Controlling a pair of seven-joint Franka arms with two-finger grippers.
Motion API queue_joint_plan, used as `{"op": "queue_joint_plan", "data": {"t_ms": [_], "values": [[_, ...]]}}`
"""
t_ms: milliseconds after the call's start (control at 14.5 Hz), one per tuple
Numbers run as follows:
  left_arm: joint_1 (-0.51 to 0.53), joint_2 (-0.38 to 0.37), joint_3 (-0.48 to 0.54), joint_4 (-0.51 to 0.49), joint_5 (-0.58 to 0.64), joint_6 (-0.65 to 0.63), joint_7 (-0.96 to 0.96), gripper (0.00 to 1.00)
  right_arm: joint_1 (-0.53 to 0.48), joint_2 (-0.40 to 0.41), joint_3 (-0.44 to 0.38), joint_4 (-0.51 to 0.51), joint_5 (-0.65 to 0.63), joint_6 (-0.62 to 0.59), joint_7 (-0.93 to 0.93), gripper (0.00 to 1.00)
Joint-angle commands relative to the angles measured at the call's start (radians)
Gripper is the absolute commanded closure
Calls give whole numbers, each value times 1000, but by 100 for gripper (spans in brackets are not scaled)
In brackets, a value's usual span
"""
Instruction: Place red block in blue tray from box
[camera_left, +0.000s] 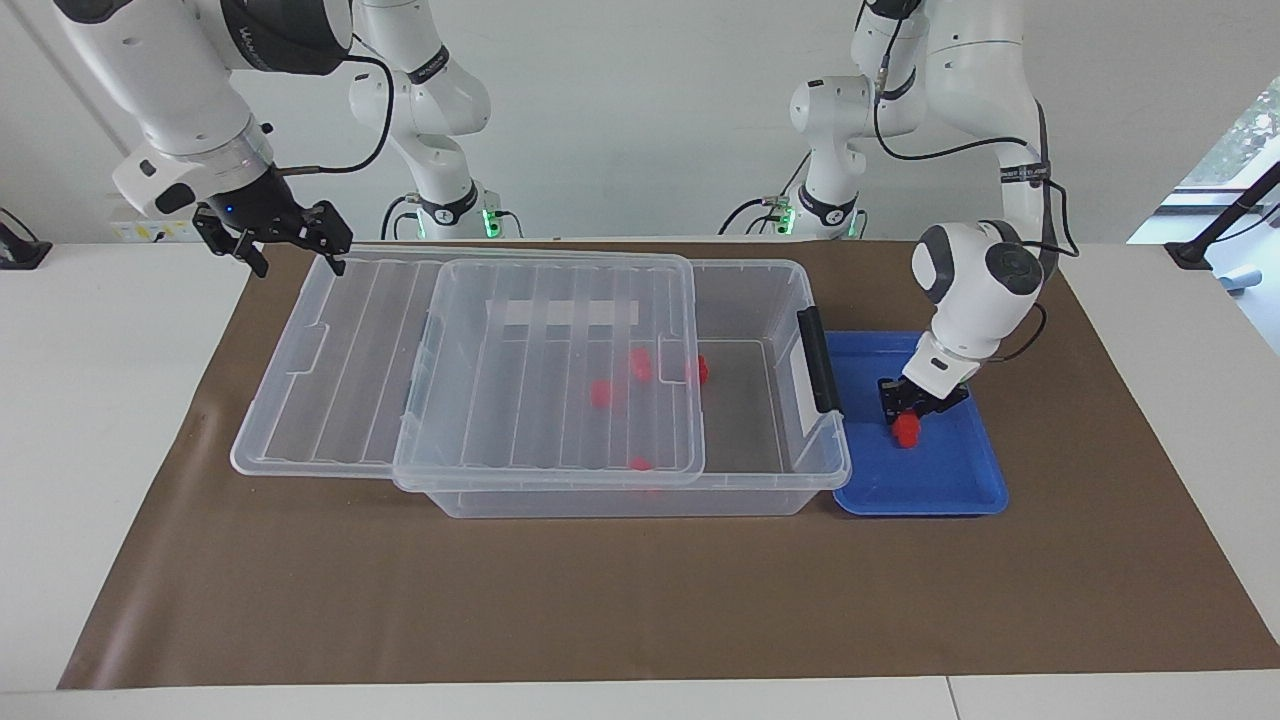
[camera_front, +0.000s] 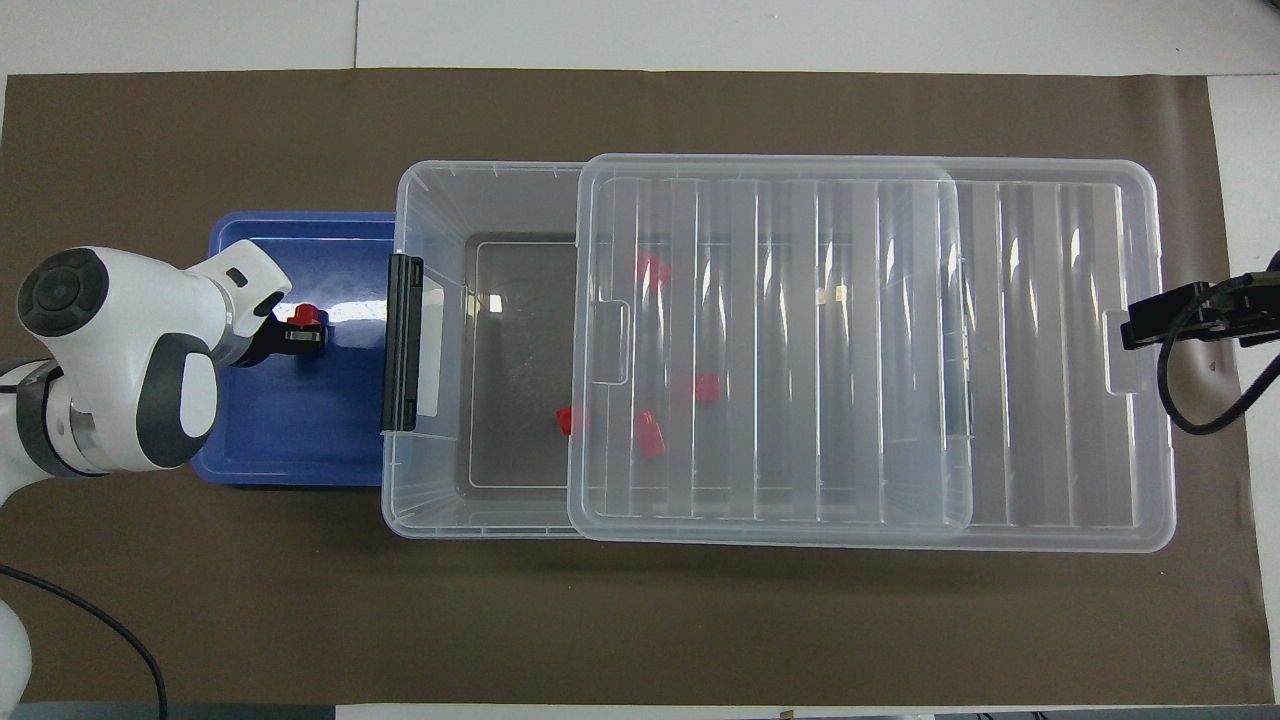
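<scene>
The blue tray lies beside the box at the left arm's end of the table. My left gripper is low in the tray, letting go of a red block; both also show in the overhead view, the left gripper and the block over the tray. The box has its ribbed lid slid toward the right arm's end, leaving the tray end open. Several red blocks lie inside. My right gripper is open above the lid's outer edge.
A brown paper mat covers the table under everything. The box's black clip handle faces the tray. The shifted lid overhangs the box toward the right arm's end, where the right gripper waits.
</scene>
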Motion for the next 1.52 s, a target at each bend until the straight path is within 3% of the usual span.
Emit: {"op": "queue_joint_plan", "data": {"t_ms": [0,276,483,828,1172,1241,1310,1379,1448], "values": [[-14,-28,6,24,-23,-39,8,0,-8,-13,9,-9,14,7,19,0],[-13,-104,11,88,-21,-203,5,0,-8,-13,9,-9,14,7,19,0],[-2,-149,12,200,-14,-387,-4,0,-8,-13,9,-8,14,7,19,0],[4,-166,14,424,35,-669,-1,0,-9,-12,9,-9,12,9,18,0],[29,-163,15,599,51,-840,5,0,-32,-36,-4,-87,-3,150,-114,0],[32,-163,17,617,51,-872,7,0,-63,-44,-8,-116,-2,165,-152,34],[36,-163,29,627,52,-894,8,0,-92,-59,-10,-151,-2,179,-172,74],[49,-163,38,637,52,-912,11,0,-123,-66,-17,-187,-2,209,-200,100],[50,-164,40,642,49,-923,11,0,-135,-72,-30,-216,-2,241,-232,100]]}}
